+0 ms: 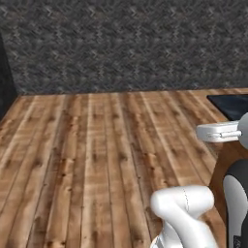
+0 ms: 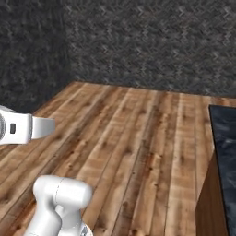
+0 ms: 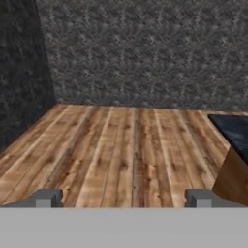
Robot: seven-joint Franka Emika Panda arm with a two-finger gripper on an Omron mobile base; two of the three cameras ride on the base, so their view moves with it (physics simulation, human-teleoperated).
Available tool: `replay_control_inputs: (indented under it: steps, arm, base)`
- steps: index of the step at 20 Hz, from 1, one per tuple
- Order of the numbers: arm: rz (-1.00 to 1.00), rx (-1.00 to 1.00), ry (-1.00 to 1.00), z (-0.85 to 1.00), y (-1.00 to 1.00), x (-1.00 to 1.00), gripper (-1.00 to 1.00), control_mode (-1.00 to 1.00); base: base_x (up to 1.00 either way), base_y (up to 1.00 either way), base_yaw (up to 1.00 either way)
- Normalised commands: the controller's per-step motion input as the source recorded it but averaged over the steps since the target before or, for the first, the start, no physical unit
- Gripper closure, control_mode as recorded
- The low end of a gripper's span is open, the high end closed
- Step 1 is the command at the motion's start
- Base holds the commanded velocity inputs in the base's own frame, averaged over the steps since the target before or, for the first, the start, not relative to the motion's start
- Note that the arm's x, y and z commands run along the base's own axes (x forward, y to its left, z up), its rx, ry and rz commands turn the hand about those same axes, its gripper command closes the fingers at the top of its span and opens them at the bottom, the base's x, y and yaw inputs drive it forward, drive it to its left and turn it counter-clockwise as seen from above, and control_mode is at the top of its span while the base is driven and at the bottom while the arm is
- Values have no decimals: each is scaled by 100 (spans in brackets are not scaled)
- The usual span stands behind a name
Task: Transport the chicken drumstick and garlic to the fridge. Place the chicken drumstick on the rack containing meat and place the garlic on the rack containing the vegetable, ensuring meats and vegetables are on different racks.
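Gripper (image 3: 124, 197), hand view: the two grey fingertips (image 3: 47, 197) stand far apart at the bottom of the view, jaws spread wide, with nothing between them. This empty, level, forward-looking pose suits travel rather than grasping, judged from the bare plank floor (image 3: 121, 150) ahead. Just right of the gripper rises a brown cabinet side (image 3: 232, 179) carrying a dark countertop (image 3: 235, 128), cut off at the frame edge, so what lies on it cannot be told. Beyond the floor stands the grey herringbone wall (image 3: 145, 53), meeting a darker wall (image 3: 19, 72) to the left. Chicken drumstick, garlic and fridge cannot be located from here; the transport appears not yet begun.
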Motion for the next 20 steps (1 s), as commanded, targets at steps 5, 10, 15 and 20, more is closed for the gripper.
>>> replay_control_inputs:
  steps: [5,10,15,20]
  arm:
    - [0,0,0,0,0,0,-100,100]
    - [0,0,0,0,0,0,-100,100]
    - [0,0,0,0,0,0,-100,100]
    - [0,0,0,0,0,0,-100,100]
  base:
    - [100,0,0]
    - [100,0,-4]
    - [100,4,-29]
    - [93,35,-70]
